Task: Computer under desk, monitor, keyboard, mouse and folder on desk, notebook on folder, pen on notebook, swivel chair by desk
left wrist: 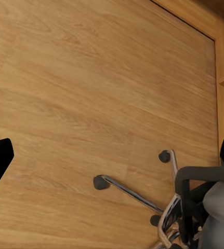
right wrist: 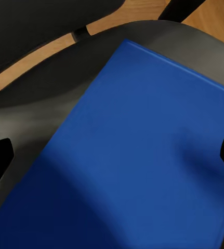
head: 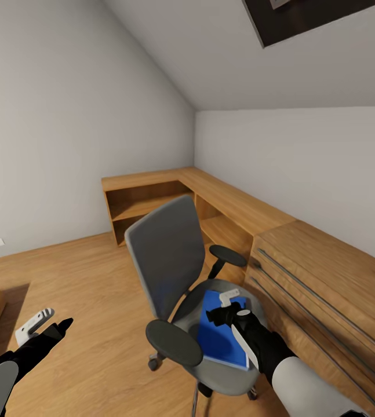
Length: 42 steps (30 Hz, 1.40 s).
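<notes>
**Folder pickup from the chair**

While poised over the swivel chair [head: 193, 301], reaching with the right gripper [head: 229, 306] for the blue folder [head: 225, 339], flat on the chair's seat. Spread wide, with fingertips at either edge of the right wrist view and nothing between them but the folder [right wrist: 143, 155] below. Left gripper [head: 42, 325] parted too, empty, off over the floor [left wrist: 80, 93] beside the chair. Next, likely: lowering to the folder's edge and pinching it before carrying it to the desk.

The head camera looks down from high at the swivel chair [head: 178, 278]; the right wrist camera hangs close over its blue folder [right wrist: 143, 155], while the left wrist camera faces the floor [left wrist: 80, 93].
</notes>
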Tool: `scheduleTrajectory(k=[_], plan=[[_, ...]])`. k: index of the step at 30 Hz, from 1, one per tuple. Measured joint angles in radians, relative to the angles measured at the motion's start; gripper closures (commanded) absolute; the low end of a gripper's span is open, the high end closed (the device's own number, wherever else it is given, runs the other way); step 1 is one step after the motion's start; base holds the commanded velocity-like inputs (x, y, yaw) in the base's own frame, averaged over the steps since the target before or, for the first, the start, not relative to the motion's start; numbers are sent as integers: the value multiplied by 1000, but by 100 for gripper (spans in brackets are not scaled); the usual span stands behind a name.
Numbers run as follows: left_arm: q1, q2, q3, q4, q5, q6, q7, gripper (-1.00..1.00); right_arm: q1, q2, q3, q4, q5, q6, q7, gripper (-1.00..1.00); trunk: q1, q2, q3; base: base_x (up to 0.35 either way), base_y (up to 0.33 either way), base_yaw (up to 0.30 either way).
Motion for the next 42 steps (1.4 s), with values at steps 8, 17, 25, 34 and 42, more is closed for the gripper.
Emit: scheduleTrajectory(k=[8, 17, 25, 34, 42], plan=[[0, 0, 0, 0, 0, 0, 0, -100, 0, -1, 0, 0, -1, 0, -2, -100, 31, -56, -25, 0, 0, 0], [0, 1, 1, 1, 0, 1, 0, -100, 0, 1, 1, 0, -4, 0, -4, -100, 31, -56, -25, 0, 0, 38], [0, 3, 3, 6, 0, 1, -1, -100, 0, 2, 0, 0, -3, 0, -4, -100, 31, -56, -25, 0, 0, 214], [0, 2, 1, 9, 1, 2, -1, -100, 0, 1, 0, 0, -2, 0, -4, -100, 31, -56, -25, 0, 0, 140], [0, 1, 0, 9, -32, 2, -2, -100, 0, 0, -1, 1, -1, -2, -2, -100, 30, -56, -25, 124, 0, 17]])
